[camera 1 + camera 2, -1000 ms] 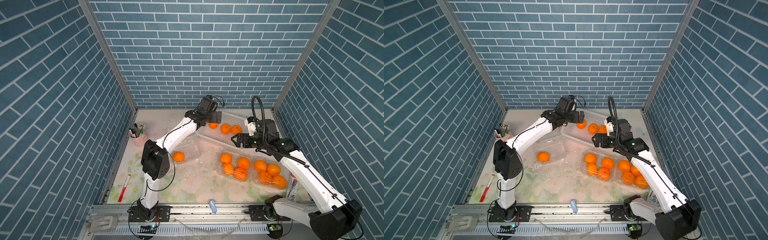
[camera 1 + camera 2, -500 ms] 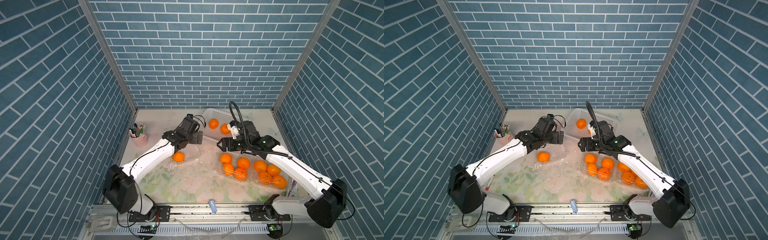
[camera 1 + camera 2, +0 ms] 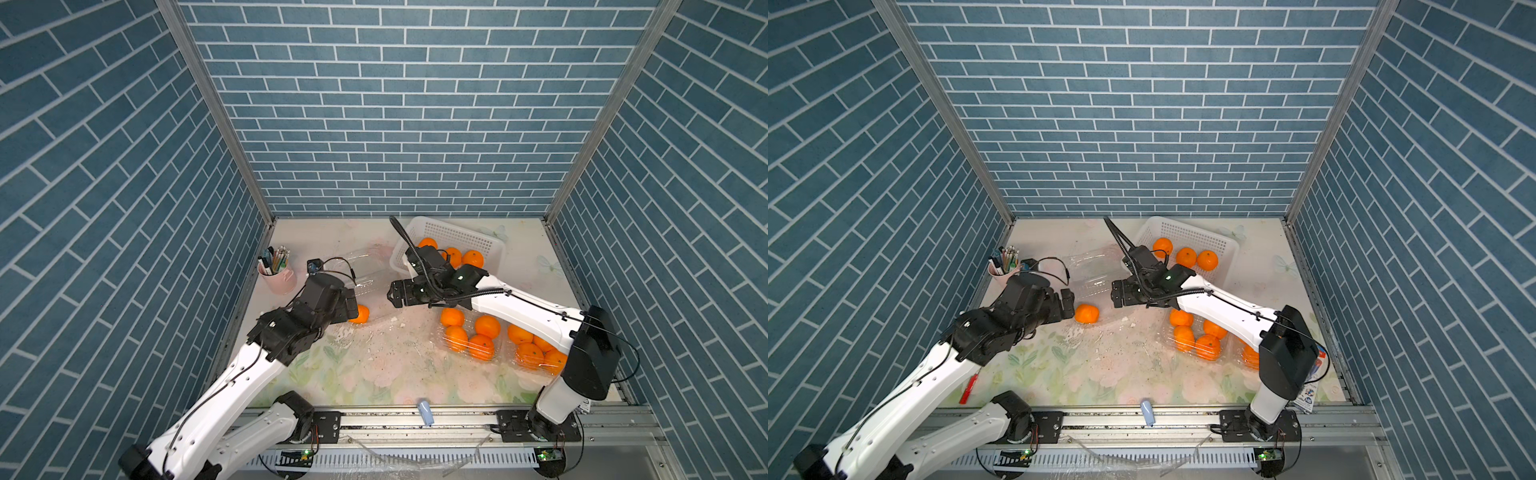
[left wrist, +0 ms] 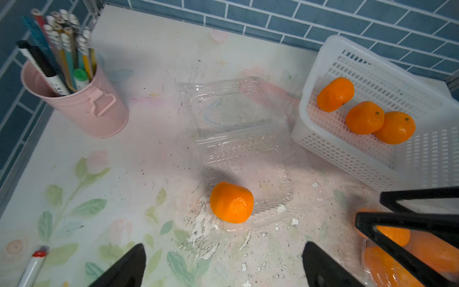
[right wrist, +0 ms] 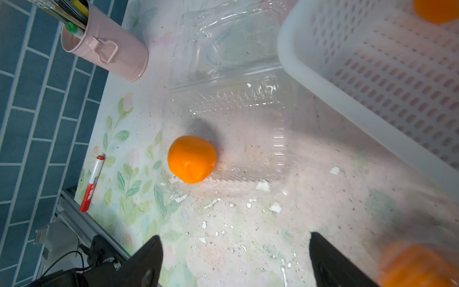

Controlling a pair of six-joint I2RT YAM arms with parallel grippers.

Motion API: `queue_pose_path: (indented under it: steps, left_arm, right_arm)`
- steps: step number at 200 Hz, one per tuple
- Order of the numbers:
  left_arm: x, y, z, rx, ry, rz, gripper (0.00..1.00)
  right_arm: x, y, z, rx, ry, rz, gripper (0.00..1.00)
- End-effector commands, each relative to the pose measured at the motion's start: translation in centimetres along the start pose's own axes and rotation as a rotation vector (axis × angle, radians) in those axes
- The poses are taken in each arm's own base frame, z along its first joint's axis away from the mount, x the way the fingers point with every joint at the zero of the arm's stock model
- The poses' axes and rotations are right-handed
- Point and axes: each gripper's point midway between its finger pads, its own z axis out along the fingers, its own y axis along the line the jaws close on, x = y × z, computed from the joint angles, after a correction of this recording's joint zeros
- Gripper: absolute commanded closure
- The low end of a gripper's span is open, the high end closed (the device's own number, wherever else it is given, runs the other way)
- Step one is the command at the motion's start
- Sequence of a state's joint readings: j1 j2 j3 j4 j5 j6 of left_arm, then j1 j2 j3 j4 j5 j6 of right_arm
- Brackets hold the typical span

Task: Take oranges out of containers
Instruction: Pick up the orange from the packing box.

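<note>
One orange (image 3: 359,313) (image 3: 1086,313) (image 4: 231,201) (image 5: 191,159) lies in the base of an open clear container (image 3: 368,270) (image 4: 268,174) (image 5: 248,124) at mid-left. My left gripper (image 3: 353,303) (image 3: 1068,305) (image 4: 223,246) hangs open just left of this orange, empty. Just right of that container's base my right gripper (image 3: 392,293) (image 3: 1115,295) (image 5: 235,237) is open and empty. Two shut containers (image 3: 469,336) (image 3: 536,349) full of oranges sit at the front right, partly under the right arm. Three oranges (image 3: 473,258) (image 4: 365,118) lie in the white basket (image 3: 457,232) (image 4: 372,69).
A pink cup of pens (image 3: 277,276) (image 4: 82,104) stands at the left edge. A red marker (image 3: 969,386) (image 5: 92,182) lies near the front left. The basket (image 5: 372,74) stands right of the open container's lid. Brick walls close in three sides.
Both arms have swung from the basket at the back toward the open container. The left gripper has come across beside the lone orange, and the right gripper has moved left.
</note>
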State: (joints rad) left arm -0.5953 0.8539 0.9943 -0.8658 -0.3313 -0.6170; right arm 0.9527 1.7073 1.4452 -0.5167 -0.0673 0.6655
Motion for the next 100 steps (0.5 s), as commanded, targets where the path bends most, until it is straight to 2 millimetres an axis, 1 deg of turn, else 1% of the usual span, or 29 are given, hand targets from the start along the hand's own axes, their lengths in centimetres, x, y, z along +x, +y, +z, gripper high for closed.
queue_pose_path:
  steps: [1,15,30,58,67,71,81,100]
  left_arm:
    - [0.8,3.5,-1.8,-0.122,0.000,0.012,0.01]
    - [1.0,4.9,-2.5,-0.165,-0.015,0.008,0.01]
    - [1.3,6.0,-3.1,-0.187,-0.026,-0.005,0.01]
    - [1.9,7.9,-4.0,-0.227,-0.067,-0.046,0.01]
    - [2.0,8.3,-4.1,-0.242,-0.076,-0.045,0.01]
    - [1.8,8.6,-4.7,-0.230,-0.105,-0.062,0.01]
    - [1.8,9.1,-5.0,-0.231,-0.133,-0.071,0.01]
    - [1.8,9.5,-5.4,-0.219,-0.168,-0.081,0.01]
  right_arm:
    - [-0.7,1.5,1.4,0.009,-0.015,0.046,0.12]
    - [-0.8,2.3,2.6,0.013,-0.011,0.047,0.13]
    - [-0.6,2.9,4.0,0.023,0.005,0.056,0.14]
    - [-0.2,4.1,5.9,0.041,0.030,0.055,0.14]
    - [-0.1,4.5,6.3,0.045,0.037,0.052,0.14]
    - [0.0,4.7,6.6,0.047,0.040,0.051,0.15]
    - [0.2,5.1,7.1,0.056,0.051,0.047,0.15]
    - [0.8,5.2,8.2,0.091,0.074,0.041,0.15]
